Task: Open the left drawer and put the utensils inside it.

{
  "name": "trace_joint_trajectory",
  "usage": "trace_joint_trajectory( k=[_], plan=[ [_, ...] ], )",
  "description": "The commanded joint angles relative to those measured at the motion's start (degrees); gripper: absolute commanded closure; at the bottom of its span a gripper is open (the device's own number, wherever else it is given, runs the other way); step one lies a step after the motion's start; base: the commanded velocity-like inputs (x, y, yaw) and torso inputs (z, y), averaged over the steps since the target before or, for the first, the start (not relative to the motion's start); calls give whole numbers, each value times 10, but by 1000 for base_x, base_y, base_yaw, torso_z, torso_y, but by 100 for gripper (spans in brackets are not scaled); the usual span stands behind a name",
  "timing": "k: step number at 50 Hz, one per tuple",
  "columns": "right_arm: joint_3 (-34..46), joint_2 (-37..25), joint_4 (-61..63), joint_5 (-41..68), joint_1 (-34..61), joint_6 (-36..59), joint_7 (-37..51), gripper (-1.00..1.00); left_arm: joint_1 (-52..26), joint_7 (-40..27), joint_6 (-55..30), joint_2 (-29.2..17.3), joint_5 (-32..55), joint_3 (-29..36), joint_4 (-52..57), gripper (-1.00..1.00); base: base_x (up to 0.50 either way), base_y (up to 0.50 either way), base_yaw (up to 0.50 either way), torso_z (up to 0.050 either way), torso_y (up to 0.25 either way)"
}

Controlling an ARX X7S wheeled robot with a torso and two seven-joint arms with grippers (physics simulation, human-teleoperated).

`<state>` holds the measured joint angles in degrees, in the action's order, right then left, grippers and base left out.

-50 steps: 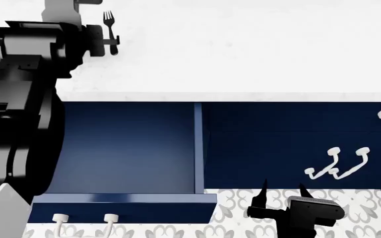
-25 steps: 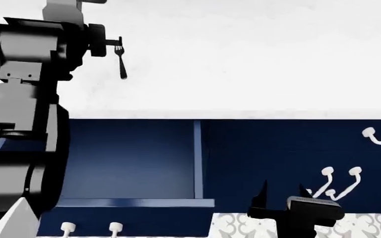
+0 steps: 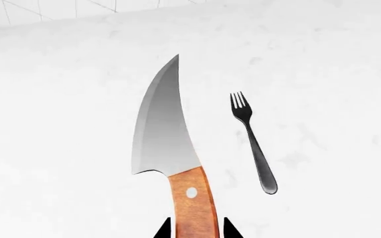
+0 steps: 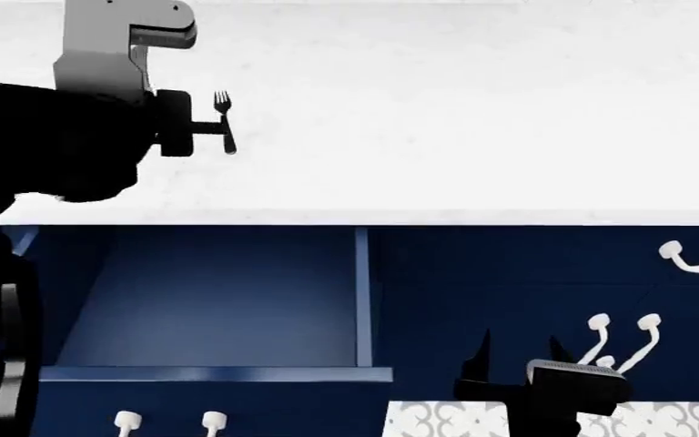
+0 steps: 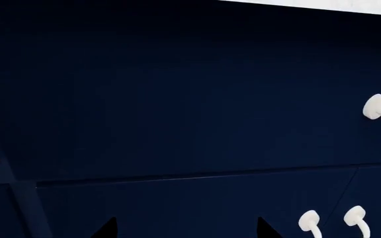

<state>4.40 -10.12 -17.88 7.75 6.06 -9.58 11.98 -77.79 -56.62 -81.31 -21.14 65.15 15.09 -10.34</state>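
A knife (image 3: 170, 144) with an orange handle and a grey curved blade is held over the white counter (image 3: 323, 74). My left gripper (image 3: 196, 229) grips the handle's end. Its jaws stand narrowly apart, closed on the handle. The small black fork (image 3: 251, 144) lies just beside the knife. In the head view the fork (image 4: 225, 123) shows next to the left gripper, which hides the knife there. The left drawer (image 4: 228, 300) is pulled out, its blue inside bare. My right gripper (image 4: 520, 357) hangs open and empty in front of the cabinets.
My left arm (image 4: 34, 182) fills the head view's left side and overlaps the drawer's left end. The right drawer front has a white handle (image 4: 695, 262). Cabinet door handles (image 4: 623, 335) stand just behind my right gripper. Patterned floor (image 4: 447, 421) lies below.
The head view has tilted, so the counter edge sits lower in the picture. My left arm has changed pose over the counter, its gripper staying by the fork. The right gripper has not moved.
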Motion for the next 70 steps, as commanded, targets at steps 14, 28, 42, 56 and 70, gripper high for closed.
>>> trace_joint_trajectory(
  k=[14, 28, 42, 56, 70],
  plan=[
    [6, -4, 5, 3, -3, -2, 6, -100, -214, -331, 438, -322, 807, 524, 409, 100, 0, 0, 0, 0, 0],
    [10, -6, 4, 6, -2, -3, 8, -100, -261, -219, 225, -293, 802, 575, 351, 100, 0, 0, 0, 0, 0],
    [14, -8, 4, 9, -2, -3, 11, -100, -401, 227, -86, -267, 560, 508, 189, 100, 0, 0, 0, 0, 0],
    [17, -11, 4, 12, -2, -4, 14, -100, -447, 670, -74, -308, 235, 619, 280, 100, 0, 0, 0, 0, 0],
    [21, -13, 4, 14, -2, -4, 17, -100, -425, 792, -27, -262, 88, 717, 199, 100, 0, 0, 0, 0, 0]
  ],
)
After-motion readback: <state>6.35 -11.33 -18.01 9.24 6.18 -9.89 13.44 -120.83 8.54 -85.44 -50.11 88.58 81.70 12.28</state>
